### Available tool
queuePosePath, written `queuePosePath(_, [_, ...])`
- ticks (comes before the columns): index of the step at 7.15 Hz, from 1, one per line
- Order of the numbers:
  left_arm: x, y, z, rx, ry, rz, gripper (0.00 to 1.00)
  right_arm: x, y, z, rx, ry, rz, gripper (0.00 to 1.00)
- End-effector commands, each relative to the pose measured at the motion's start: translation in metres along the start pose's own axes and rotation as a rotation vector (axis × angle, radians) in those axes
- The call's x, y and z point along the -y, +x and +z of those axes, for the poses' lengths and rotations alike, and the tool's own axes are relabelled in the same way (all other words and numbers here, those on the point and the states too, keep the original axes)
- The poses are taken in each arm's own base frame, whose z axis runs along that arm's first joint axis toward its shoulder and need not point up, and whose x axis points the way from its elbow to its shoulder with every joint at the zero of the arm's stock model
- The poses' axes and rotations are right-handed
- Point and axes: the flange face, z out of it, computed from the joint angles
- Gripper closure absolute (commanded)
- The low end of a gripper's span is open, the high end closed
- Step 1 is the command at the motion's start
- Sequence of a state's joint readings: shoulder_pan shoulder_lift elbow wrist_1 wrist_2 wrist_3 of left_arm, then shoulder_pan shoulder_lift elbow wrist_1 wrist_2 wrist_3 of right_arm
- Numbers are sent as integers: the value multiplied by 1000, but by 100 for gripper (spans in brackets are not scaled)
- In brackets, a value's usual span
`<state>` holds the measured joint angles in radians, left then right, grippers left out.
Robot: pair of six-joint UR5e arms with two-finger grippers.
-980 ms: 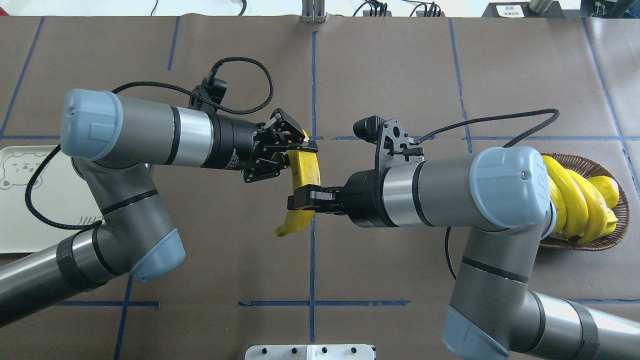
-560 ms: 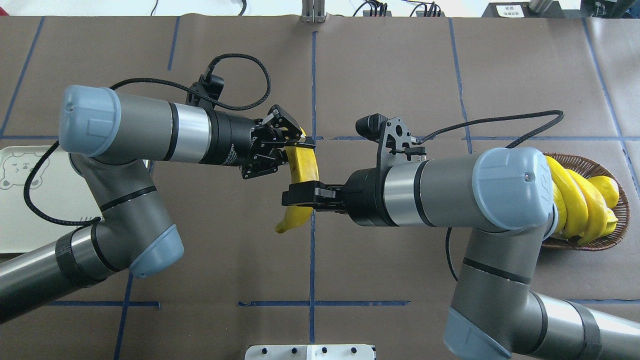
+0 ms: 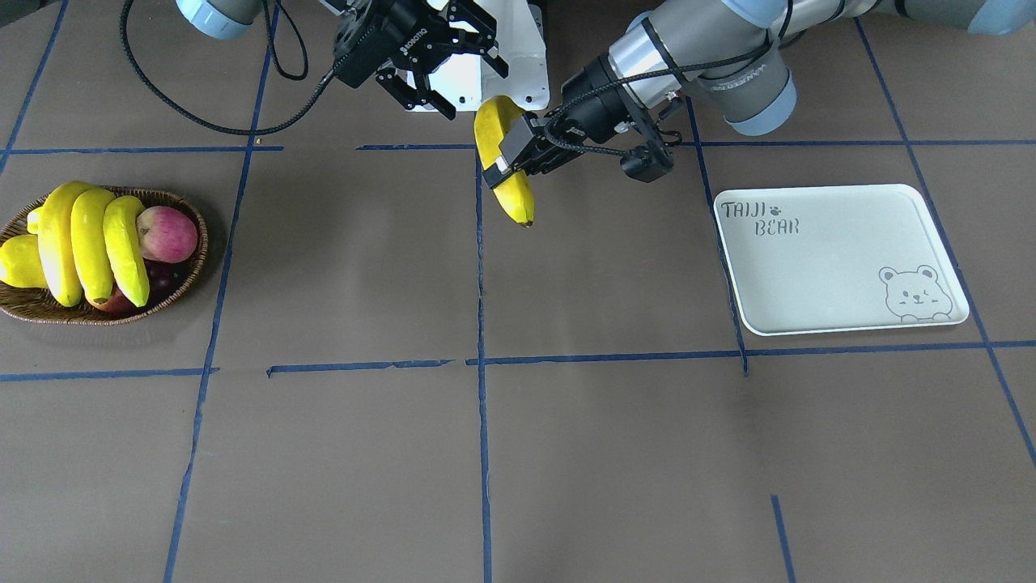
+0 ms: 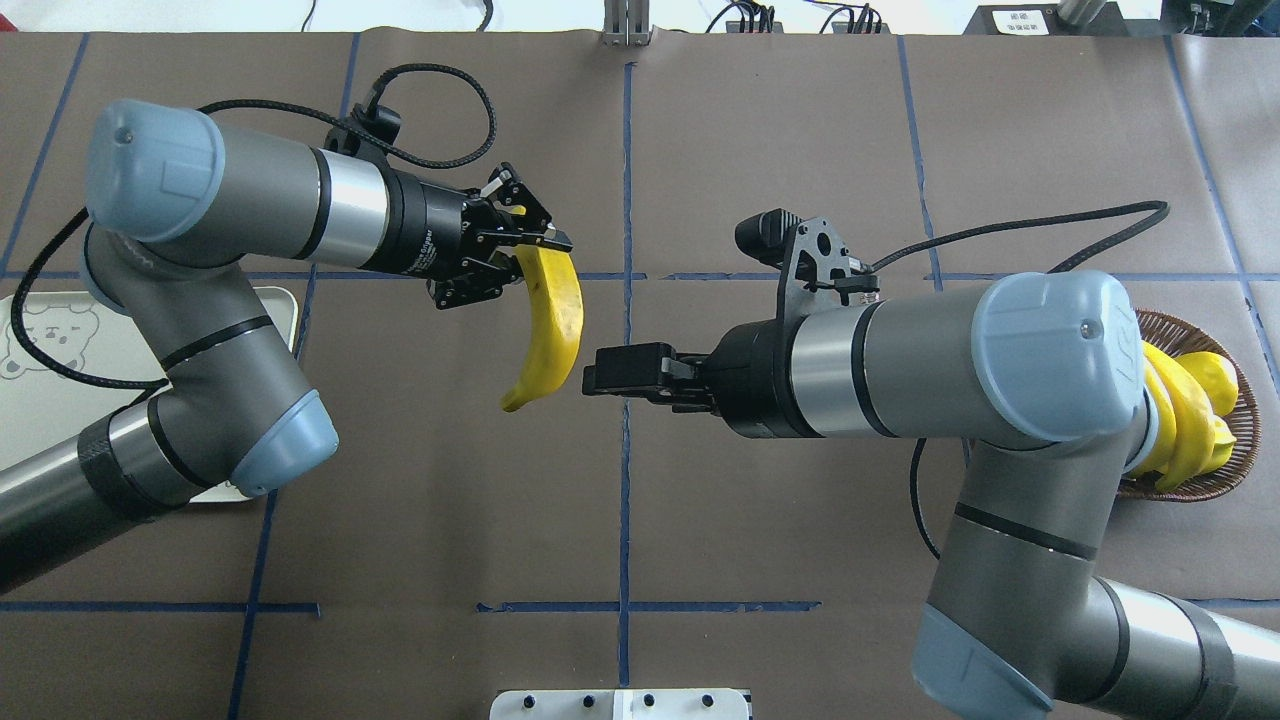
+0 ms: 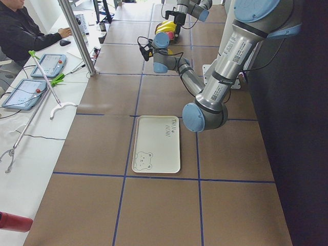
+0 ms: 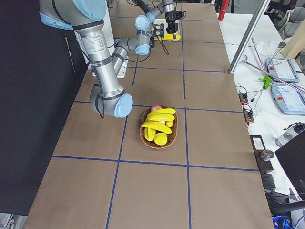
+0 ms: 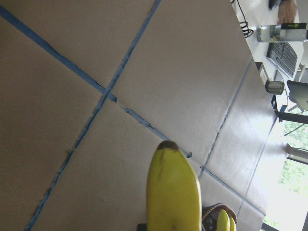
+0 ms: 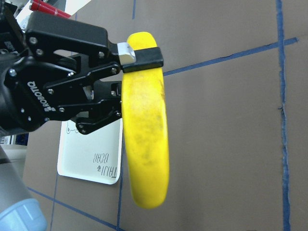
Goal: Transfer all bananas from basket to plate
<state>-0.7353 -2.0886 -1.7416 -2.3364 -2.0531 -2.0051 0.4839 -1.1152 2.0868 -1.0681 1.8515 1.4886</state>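
1 banana (image 4: 555,320) hangs above the middle of the table (image 4: 760,130), long axis nearly level, dark tip away from the robot; left gripper (image 4: 535,252) clamps it near that tip. Right gripper (image 4: 592,378) gapes empty just beside it.

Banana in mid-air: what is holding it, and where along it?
The left gripper holds the banana near its dark-tipped end; the other end sticks out free.

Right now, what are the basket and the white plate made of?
The basket looks like woven brown wicker with a matte finish; crossing strands show on its rim. The plate looks like smooth hard plastic, maybe melamine, faintly shiny, with printed letters and a bear.
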Motion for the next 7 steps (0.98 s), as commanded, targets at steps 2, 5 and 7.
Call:
queuePosePath(2, [98,-118,-68,224,146,139,100,46,15,-43,-160,19,60,0])
queuePosePath(5, [167,-295,-162,504,201,363,100,84,71,-55,-370,21,-40,0])
queuePosePath(7, [201,-358,-176,618,217,347,100,98,91,-64,-458,3,-129,0])
